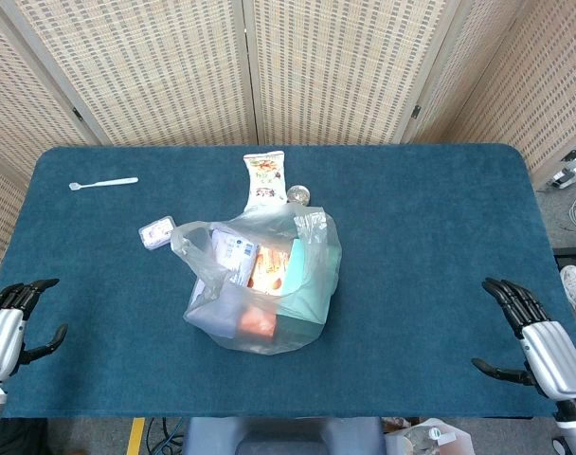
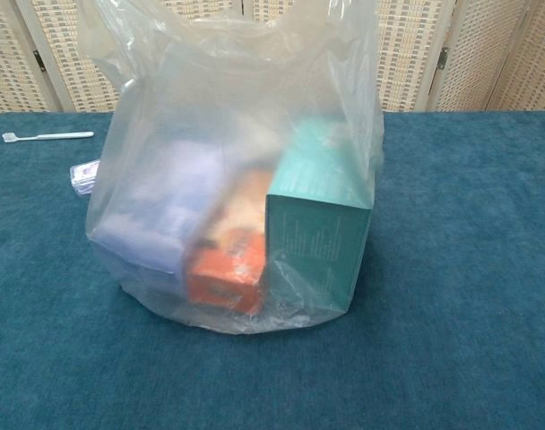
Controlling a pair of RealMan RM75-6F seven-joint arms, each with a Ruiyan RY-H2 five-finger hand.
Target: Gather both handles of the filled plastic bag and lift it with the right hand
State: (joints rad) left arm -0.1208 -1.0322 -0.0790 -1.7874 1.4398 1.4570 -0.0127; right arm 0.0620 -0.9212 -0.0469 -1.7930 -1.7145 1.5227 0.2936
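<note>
The filled plastic bag [image 1: 262, 284] sits mid-worktop [image 1: 430, 218], handles loose, while the left hand [image 1: 11, 322] and right hand [image 1: 539, 339] hover at opposite near edges, fingers spread, holding nothing.

The left hand [image 1: 9, 327] and the right hand [image 1: 537, 341] hovered at opposite sides, well apart, fingers spread and holding nothing.

Woven folding screens [image 1: 345, 66] behind a teal-clothed table [image 1: 440, 237].
</note>
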